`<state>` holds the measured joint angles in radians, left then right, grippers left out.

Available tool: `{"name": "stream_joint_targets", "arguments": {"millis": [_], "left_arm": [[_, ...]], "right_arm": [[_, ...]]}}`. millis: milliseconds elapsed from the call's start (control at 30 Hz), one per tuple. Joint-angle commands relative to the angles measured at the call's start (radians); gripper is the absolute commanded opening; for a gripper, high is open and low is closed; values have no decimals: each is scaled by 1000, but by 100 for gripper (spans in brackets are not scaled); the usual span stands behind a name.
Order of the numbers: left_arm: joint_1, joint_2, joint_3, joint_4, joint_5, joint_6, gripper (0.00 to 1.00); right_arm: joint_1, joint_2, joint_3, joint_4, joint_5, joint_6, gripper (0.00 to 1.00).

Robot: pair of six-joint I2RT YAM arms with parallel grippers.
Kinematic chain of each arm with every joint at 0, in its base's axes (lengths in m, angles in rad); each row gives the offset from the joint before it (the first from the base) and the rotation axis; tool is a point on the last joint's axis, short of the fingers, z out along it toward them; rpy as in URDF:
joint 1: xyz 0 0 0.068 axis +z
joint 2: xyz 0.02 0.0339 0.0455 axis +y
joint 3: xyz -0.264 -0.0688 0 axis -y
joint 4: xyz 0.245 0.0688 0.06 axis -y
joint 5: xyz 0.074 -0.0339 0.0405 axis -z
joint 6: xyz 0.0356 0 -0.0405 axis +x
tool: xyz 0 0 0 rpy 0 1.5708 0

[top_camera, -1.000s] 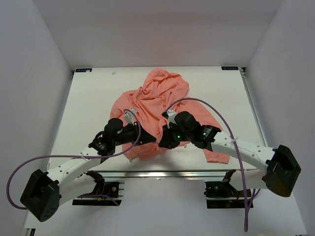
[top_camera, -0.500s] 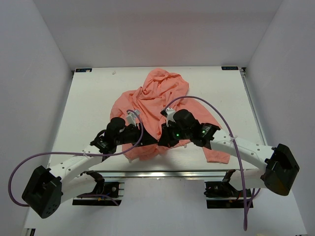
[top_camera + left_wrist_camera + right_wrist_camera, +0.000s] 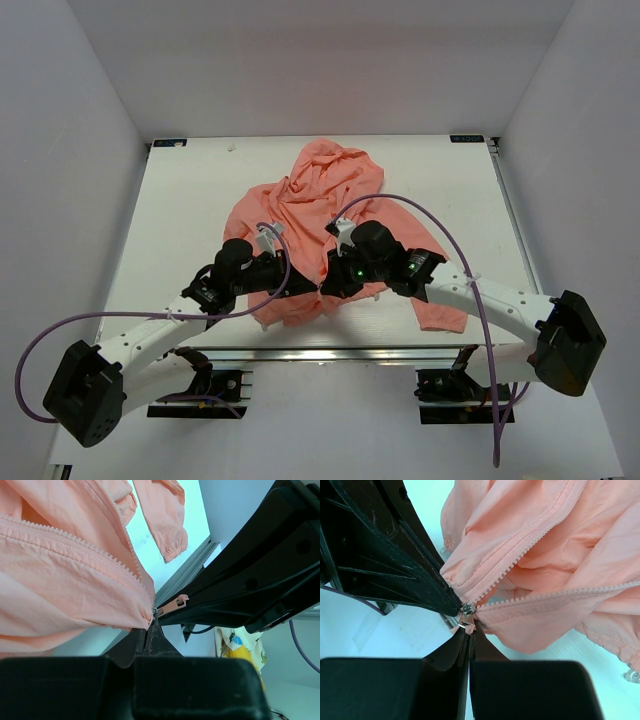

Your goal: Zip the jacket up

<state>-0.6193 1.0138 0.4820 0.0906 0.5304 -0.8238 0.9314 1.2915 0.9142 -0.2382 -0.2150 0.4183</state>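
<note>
- One white table (image 3: 180,200): seen in full in top view, with garment laid on its centre and both arm ends over its near half.
- One salmon-pink jacket (image 3: 320,190): crumpled at table centre, hood end toward far edge, one sleeve trailed toward near right corner. Front is seen open above the hem.
- 2 arms, L (image 3: 150,335) and R (image 3: 490,300): both reached inward from near edge and met tip to tip over the near hem. A purple cable (image 3: 420,215) is looped over the R arm, and a like one over the L.
- L gripper (image 3: 148,632): fingers pressed together to a hairline gap. Hem fabric at the zip foot is pinched at the tips.
- R gripper (image 3: 469,630): fingers likewise closed to a thin line, clamped on the jacket just below the slider. Whether fabric or a metal part is held cannot be told.
- 2 rows of zip teeth (image 3: 520,555): spread apart up the garment, converging at the grippers. Both rows are also seen in the L wrist view.
- 1 metal slider (image 3: 466,609): sat at the meeting pt of both rows, touched by the L fingertip.
- 1 pink pull tab (image 3: 172,604): stuck out sideways against the black body of the R gripper.
</note>
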Motion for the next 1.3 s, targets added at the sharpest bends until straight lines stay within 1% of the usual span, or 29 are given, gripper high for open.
{"name": "stream_joint_targets", "arguments": {"millis": [0, 133, 300, 333, 467, 567, 633, 733, 767, 800, 867, 900, 933, 967, 1000, 1067, 1100, 1167, 1200, 1233, 1267], "left_arm": [[-3, -18, -9, 15, -3, 6, 0], [-3, -53, -19, -26, -7, 26, 0], [-3, -92, -13, -184, -44, 61, 0], [-3, -95, -14, -215, -44, 63, 0], [-3, -84, -19, -253, -26, 72, 0], [-3, -87, -23, -296, -12, 72, 0], [-3, -99, -46, -325, -9, 63, 0], [-3, -116, -80, -370, 2, 42, 0], [-3, -119, -89, -376, 5, 35, 0], [-3, -129, -109, -385, 6, 25, 0], [-3, -133, -126, -393, 10, 12, 0], [-3, -135, -131, -396, 11, 6, 0], [-3, -133, -140, -402, 11, 3, 0], [-3, -133, -143, -407, 11, 0, 0], [-3, -132, -145, -410, 10, -5, 0], [-3, -123, -148, -411, 16, -8, 0], [-3, -118, -143, -417, 8, -2, 0], [-3, -112, -122, -446, -4, 9, 0], [-3, -110, -117, -457, -24, 17, 0], [-2, -110, -114, -471, -29, 20, 0], [-2, -107, -108, -479, -35, 22, 0]], "right_arm": [[-11, -3, 57, -6, 26, -16, 0], [-48, 14, 104, -62, 81, -33, 0], [-89, 58, 159, -136, 135, -49, 0], [-94, 75, 178, -142, 152, -50, 0], [-111, 121, 228, -142, 209, -76, 0], [-153, 187, 304, -150, 290, -93, 0], [-199, 250, 348, -130, 305, -99, 0], [-261, 360, 468, -112, 325, -136, 0], [-278, 394, 553, -118, 348, -148, 0], [-313, 469, 599, -128, 351, -163, 0], [-353, 538, 684, -133, 336, -183, 0], [-388, 604, 760, -131, 335, -188, 0], [-407, 638, 802, -130, 342, -206, 0], [-423, 672, 849, -130, 351, -220, 0], [-457, 740, 949, -127, 371, -228, 0], [-489, 811, 1053, -115, 419, -259, 0], [-518, 875, 1140, -81, 443, -263, 0], [-549, 937, 1221, -26, 512, -295, 0], [-577, 991, 1285, 38, 561, -302, 0], [-592, 1017, 1313, 72, 618, -300, 0], [-609, 1037, 1333, 109, 621, -305, 0]]}}
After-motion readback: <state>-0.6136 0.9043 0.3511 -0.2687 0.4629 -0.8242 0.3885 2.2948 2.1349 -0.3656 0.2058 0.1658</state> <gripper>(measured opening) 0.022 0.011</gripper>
